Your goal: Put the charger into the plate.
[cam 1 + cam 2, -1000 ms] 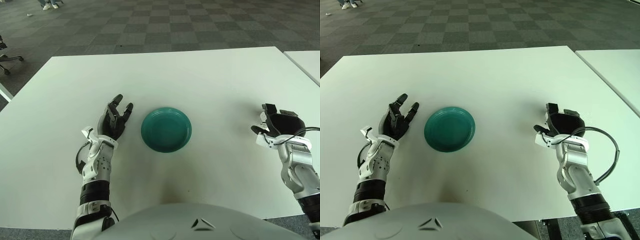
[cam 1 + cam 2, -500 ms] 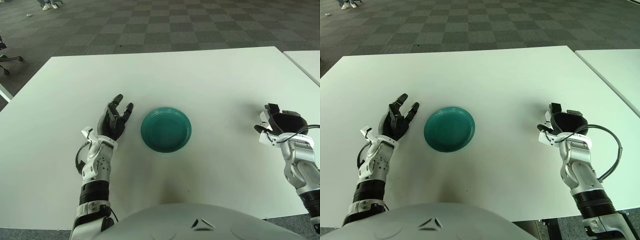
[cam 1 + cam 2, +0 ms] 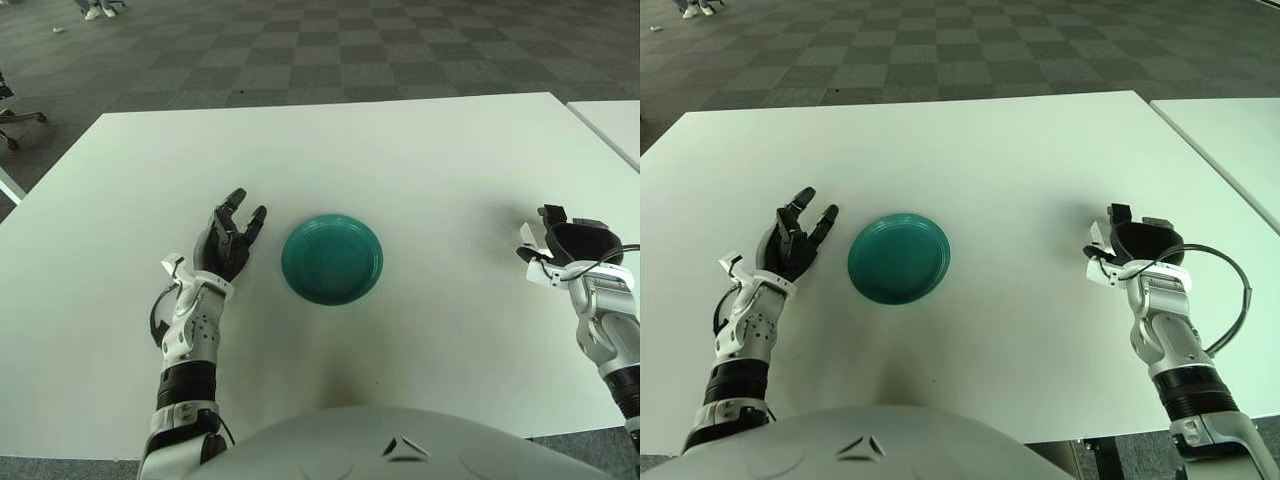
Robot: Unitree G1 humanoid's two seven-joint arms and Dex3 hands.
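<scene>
Green plate [image 3: 332,259] empty at table [image 3: 400,150] centre; white charger partly visible by the right hand's thumb. Left hand [image 3: 228,240] just left of plate, fingers spread, nearer. Right hand [image 3: 1132,250] far right, grip indeterminate.

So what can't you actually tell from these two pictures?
- The charger: it shows only partly, white, at the right hand's thumb side.
- The right hand: seen from behind, so its own back hides whether it holds anything.
- The right forearm: cut off by the left eye view's right edge.
- Both elbows: hidden behind the robot's body at the bottom edge.

The left hand shows plainly left of the plate, fingers spread.
</scene>
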